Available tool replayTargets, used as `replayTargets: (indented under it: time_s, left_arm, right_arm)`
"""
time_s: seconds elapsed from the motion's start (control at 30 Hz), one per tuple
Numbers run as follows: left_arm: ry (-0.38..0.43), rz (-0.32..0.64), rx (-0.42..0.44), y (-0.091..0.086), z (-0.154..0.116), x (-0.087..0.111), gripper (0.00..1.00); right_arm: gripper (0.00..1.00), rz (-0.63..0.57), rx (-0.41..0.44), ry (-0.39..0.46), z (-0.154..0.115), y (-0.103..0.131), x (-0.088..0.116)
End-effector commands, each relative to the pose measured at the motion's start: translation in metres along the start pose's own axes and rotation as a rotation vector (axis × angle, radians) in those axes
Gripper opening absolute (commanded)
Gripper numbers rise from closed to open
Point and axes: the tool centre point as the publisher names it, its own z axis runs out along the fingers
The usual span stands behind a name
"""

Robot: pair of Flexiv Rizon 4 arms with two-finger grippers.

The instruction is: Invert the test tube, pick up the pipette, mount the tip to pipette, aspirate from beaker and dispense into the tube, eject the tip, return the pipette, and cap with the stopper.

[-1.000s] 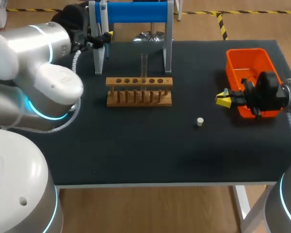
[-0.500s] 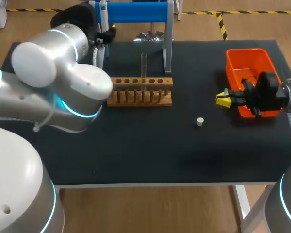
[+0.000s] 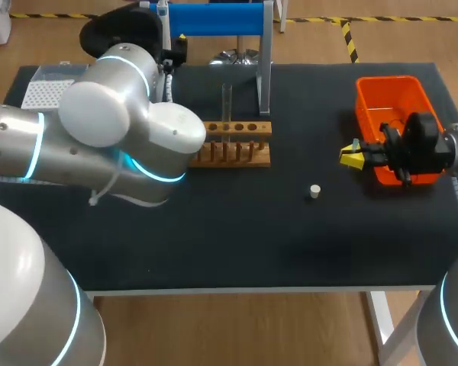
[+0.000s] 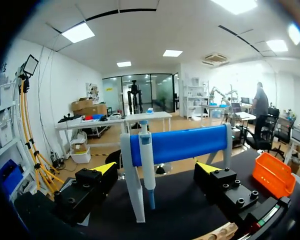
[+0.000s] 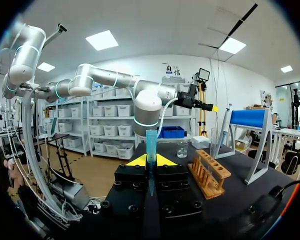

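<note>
1. Your left gripper [image 4: 157, 169] stands wide open at the far left. The pipette [image 4: 146, 165] hangs on the blue stand [image 4: 182, 143] just ahead of it.
2. Your right gripper [image 5: 150, 161], near the orange bin [image 3: 393, 93], is closed on a thin blue piece [image 5: 151, 142], perhaps the tip.
3. The stopper [image 3: 314, 191] lies near the middle.

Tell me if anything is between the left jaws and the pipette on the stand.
Nothing visible does. The pipette hangs on the blue stand, straight ahead of the open left jaws, with only clear space between them.
</note>
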Motion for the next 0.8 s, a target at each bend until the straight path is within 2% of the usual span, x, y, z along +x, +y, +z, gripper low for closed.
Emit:
replayTargets:
  time_s: [0.03,0.27,0.37,0.43,0.63,0.7,0.8]
  left_arm:
    - [-0.057,-0.008,0.015,0.003,0.015,0.005,1.00]
    - [-0.051,-0.025,0.024,0.003,0.033,0.005,1.00]
    - [-0.050,-0.029,0.025,0.002,0.039,0.003,0.91]
    - [-0.046,-0.030,0.029,0.002,0.043,0.002,0.80]
    - [-0.008,-0.011,0.053,0.000,0.054,0.001,0.76]
    - [0.010,0.000,0.056,-0.001,0.058,0.001,0.70]
    - [0.018,0.002,0.052,0.000,0.062,-0.002,0.67]
  right_arm:
    - [0.00,0.000,0.001,-0.001,0.000,0.000,0.001]
    - [0.00,0.000,0.001,-0.001,0.000,0.000,0.001]
    - [0.00,0.000,0.001,-0.001,0.000,0.000,0.001]
    - [0.00,0.000,0.001,-0.001,0.000,0.000,0.001]
    - [0.00,0.000,0.001,-0.001,0.000,0.000,0.001]
    - [0.00,0.000,0.001,-0.001,0.000,0.000,0.001]
    - [0.00,0.000,0.001,-0.001,0.000,0.000,0.001]
